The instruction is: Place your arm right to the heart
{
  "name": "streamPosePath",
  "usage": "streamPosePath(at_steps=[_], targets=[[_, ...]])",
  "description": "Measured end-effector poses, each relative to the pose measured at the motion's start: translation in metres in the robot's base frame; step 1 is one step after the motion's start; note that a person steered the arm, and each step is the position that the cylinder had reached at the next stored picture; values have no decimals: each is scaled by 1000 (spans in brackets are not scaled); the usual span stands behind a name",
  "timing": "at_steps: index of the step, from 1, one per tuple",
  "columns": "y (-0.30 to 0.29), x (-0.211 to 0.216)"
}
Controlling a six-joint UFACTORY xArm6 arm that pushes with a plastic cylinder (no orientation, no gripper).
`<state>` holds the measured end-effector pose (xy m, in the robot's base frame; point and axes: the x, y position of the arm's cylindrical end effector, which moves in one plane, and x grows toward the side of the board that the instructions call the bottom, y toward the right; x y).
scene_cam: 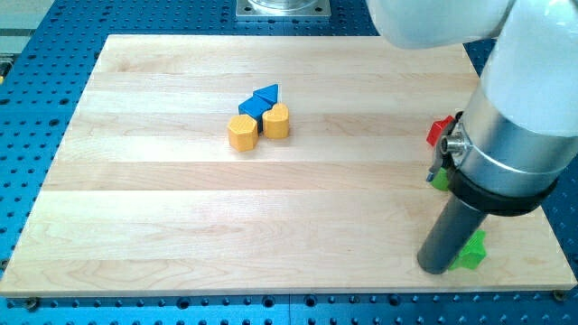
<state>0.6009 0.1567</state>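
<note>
A yellow heart-like block lies at the board's upper middle. It touches a yellow hexagon block on its left and a blue cube above left. A blue triangle sits just above the cube. My tip rests on the board near the view's bottom right, far right of and below the heart. A green star-like block touches the rod's right side.
A red block and a second green block lie at the right, both partly hidden behind the arm's body. The wooden board ends close below the tip, with blue perforated table around it.
</note>
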Motion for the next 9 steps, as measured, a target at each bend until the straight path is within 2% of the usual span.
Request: streamPosePath(at_steps=[2, 3, 4, 5, 6, 9], targets=[[3, 0], [-44, -23], [-129, -57], [-200, -65], [-236, -80], [-235, -79]])
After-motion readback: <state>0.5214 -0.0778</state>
